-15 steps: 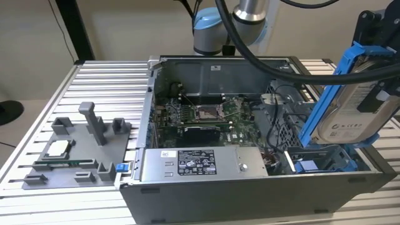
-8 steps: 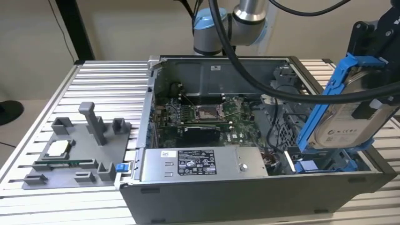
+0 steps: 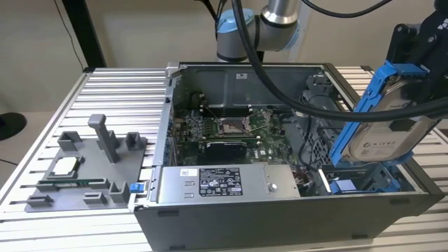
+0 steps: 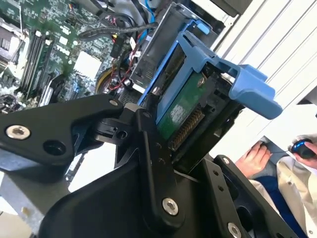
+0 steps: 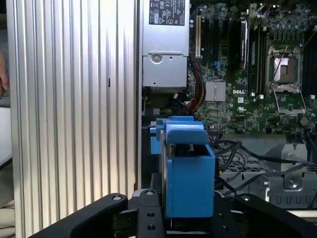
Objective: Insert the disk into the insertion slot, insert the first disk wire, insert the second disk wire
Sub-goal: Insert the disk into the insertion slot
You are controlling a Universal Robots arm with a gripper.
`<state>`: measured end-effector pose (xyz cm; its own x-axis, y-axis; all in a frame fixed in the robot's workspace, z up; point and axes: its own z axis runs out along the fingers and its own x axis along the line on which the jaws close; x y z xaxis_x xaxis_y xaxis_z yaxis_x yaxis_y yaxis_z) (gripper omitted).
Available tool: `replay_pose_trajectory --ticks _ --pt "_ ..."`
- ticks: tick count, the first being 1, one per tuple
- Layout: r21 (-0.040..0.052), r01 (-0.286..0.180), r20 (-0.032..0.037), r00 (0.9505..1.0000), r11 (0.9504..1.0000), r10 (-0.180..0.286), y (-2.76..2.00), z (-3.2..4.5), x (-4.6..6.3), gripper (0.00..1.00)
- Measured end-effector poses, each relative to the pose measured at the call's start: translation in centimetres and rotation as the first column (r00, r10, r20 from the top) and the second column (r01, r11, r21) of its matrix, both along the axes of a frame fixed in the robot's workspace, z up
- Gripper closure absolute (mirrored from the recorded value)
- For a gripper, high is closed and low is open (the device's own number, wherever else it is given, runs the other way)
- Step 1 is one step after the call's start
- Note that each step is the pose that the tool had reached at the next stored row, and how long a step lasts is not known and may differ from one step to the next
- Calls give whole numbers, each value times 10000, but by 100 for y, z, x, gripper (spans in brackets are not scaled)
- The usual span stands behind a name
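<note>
My black gripper (image 3: 420,79) is shut on the disk (image 3: 381,139), a silver-grey drive with a white label clipped in a bright blue frame (image 3: 364,105). I hold it tilted above the exterior view's right end of the open computer case (image 3: 280,215). Just below it lies the insertion slot (image 3: 350,181), a drive bay with blue parts. In both wrist views the disk (image 4: 181,106) (image 5: 188,173) stands between my fingers (image 4: 148,144), above the gripper (image 5: 188,213). Loose black and blue cables (image 5: 233,153) lie by the bay; I cannot tell which are the disk wires.
Inside the case are a grey labelled power-supply box (image 3: 224,184) and the green motherboard (image 3: 231,128). A grey fixture plate (image 3: 91,168) rests on the ribbed aluminium table (image 3: 119,94) at the exterior view's left. A person's hand (image 4: 257,156) rests beyond the table.
</note>
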<state>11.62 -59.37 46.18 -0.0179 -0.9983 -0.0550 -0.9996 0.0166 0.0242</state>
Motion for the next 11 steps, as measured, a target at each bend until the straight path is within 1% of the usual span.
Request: replay_pose_trajectory --ticks 2,3,7,9,11 --pt "105 0 4 10000 9999 -1 -2 -19 4 100" --pt "141 1 4 10000 9999 -1 -5 -36 6 100" --pt "224 0 4 10000 9997 0 -11 -109 23 100" --pt "279 0 5 10000 9996 0 -12 -135 32 100" --pt "284 1 6 10000 9996 -1 -12 -137 33 100"
